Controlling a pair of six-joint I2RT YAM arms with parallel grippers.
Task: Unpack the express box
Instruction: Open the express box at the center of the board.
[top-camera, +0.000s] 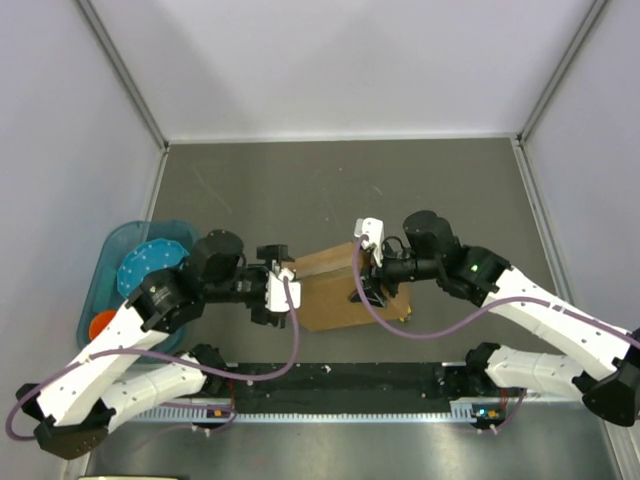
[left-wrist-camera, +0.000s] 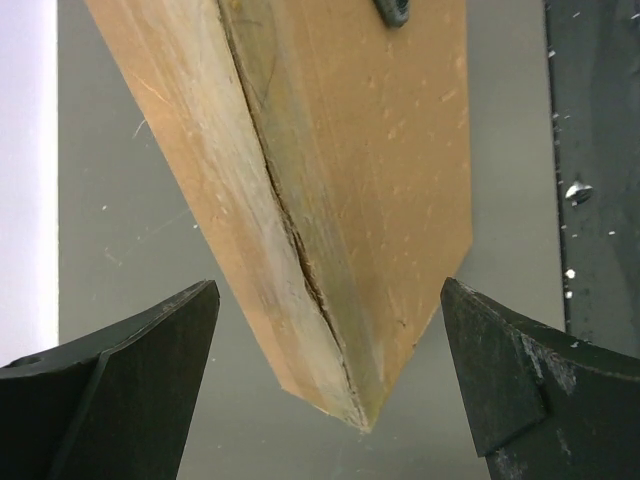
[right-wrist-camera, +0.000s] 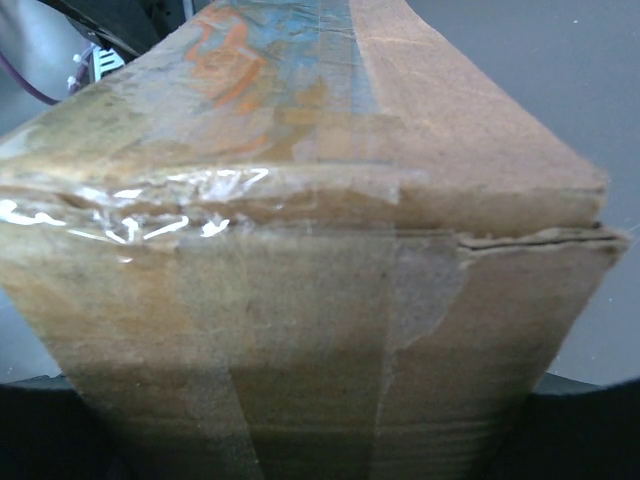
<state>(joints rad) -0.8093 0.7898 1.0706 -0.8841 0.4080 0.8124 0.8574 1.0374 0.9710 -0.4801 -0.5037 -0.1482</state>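
Express box (top-camera: 328, 300) in right claw (top-camera: 363, 289)

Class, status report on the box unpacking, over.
Left gripper open, box corner between fingers, no contact. Right gripper shut on box. Box taped, flaps closed. Blue bin far left, not in the way.

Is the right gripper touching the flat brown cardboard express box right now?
Touching. The right wrist view shows the express box wedged between the right gripper's two dark fingers, its sides pressed against both.
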